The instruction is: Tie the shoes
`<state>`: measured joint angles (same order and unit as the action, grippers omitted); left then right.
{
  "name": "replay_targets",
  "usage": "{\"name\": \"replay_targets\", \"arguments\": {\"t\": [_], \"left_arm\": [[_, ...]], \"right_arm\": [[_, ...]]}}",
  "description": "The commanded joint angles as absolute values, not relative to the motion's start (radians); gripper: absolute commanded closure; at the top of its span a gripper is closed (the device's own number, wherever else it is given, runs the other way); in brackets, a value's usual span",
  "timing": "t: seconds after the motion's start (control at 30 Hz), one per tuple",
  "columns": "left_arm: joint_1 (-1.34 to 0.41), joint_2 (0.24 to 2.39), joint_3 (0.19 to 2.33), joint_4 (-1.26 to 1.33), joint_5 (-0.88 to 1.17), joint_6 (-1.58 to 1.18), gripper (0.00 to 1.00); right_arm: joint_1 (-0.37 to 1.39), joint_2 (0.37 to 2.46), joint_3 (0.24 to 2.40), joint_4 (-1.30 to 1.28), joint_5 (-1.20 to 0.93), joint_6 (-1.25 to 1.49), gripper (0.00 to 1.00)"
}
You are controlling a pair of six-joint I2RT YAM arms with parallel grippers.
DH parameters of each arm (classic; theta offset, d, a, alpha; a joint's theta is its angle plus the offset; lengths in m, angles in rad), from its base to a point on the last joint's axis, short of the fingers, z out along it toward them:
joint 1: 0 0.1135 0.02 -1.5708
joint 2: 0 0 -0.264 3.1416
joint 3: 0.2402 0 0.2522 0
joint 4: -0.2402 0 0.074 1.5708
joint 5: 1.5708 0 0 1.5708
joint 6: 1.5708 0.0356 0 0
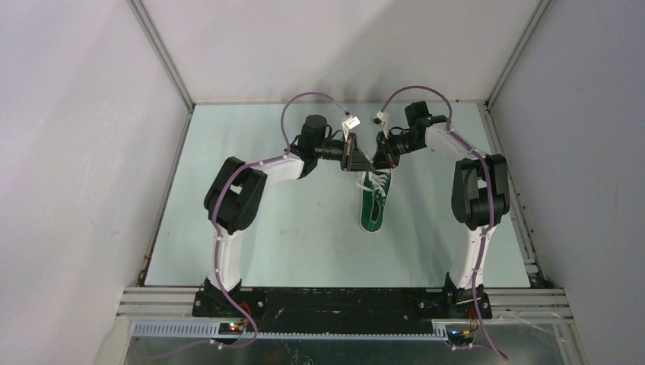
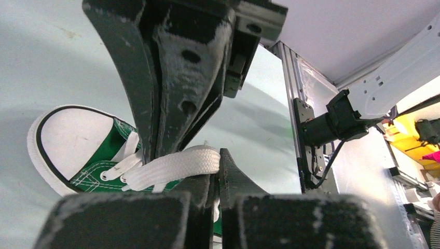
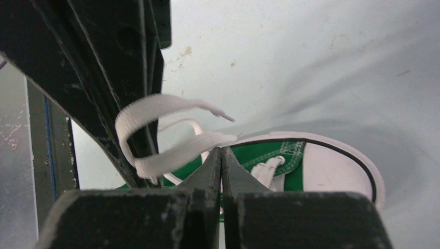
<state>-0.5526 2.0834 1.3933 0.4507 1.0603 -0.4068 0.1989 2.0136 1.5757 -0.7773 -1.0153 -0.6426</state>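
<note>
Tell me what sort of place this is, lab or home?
Most likely a lab robot cell. Plain white panels in aluminium framing box in the table, a left arm and right arm are bolted to a rail at its near edge, and a sneaker serves as prop.

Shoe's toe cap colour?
White toe cap, black-edged, on the green shoe; clearest in left wrist view.

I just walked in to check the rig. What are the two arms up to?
Both arms meet over the front of a green sneaker lying on the table. The left gripper is shut on the white lace just above the eyelets. The right gripper, also shut, appears to pinch the lace too. No bow shows.
</note>
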Motion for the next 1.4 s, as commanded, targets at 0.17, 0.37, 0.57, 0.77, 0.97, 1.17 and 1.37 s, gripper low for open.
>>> {"name": "replay_targets", "arguments": {"t": [0.17,0.37,0.57,0.77,0.97,1.17,1.37], "left_arm": [[-0.531,2.035,1.400,0.362,0.966,-0.290,0.96],[-0.531,2.041,1.418,0.372,0.980,-0.288,0.98],[-0.531,2.034,1.395,0.489,1.106,-0.340,0.96],[-0.531,2.043,1.357,0.608,1.119,-0.421,0.97],[-0.531,2.046,1.354,0.629,1.138,-0.436,0.98],[-0.531,2.059,1.347,0.727,1.147,-0.505,0.98],[-0.531,2.098,1.349,0.892,1.151,-0.631,0.98]], "right_arm": [[0.115,1.857,1.566,-0.773,-0.959,-0.634,1.00],[0.114,1.787,1.520,-0.798,-0.942,-0.667,1.00],[0.129,1.863,1.475,-0.649,-0.977,-0.516,0.69],[0.173,1.960,1.521,-0.667,-0.960,-0.600,0.59],[0.190,2.014,1.601,-0.750,-0.948,-0.668,0.51],[0.201,2.049,1.659,-0.813,-0.987,-0.690,0.48],[0.234,2.102,1.739,-0.902,-1.015,-0.724,0.53]]}}
